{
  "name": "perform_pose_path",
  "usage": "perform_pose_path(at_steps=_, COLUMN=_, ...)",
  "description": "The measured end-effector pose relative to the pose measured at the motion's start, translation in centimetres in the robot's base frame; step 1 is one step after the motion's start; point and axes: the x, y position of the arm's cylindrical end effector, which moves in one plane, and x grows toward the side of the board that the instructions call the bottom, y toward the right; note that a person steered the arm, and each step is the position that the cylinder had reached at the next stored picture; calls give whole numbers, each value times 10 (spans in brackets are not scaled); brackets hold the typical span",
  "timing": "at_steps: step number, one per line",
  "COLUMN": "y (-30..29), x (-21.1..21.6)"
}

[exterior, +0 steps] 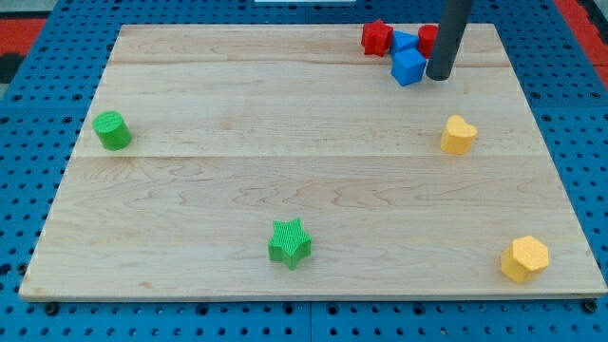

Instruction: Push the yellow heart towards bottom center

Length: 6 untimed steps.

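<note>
While yellow heart (459, 134) sits upright, lobed | my tip (439, 75) beside blue cube (409, 66)

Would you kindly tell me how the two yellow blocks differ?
The yellow heart sits at mid-height on the view's right; the yellow hexagon lies near the bottom-right corner. The heart is lobed, the hexagon flat-sided. The heart is nearer my tip. Both are yellow and untouched.
</note>
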Motion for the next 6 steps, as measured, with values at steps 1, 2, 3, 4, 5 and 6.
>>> perform_pose_path(at_steps=1, y=15, x=12)
perform_pose_path(at_steps=2, y=33, x=54)
perform_pose_path(at_steps=3, y=34, x=90)
perform_pose_path(at_steps=4, y=25, x=108)
perform_pose_path(at_steps=5, y=22, x=110)
perform_pose_path(at_steps=6, y=22, x=110)
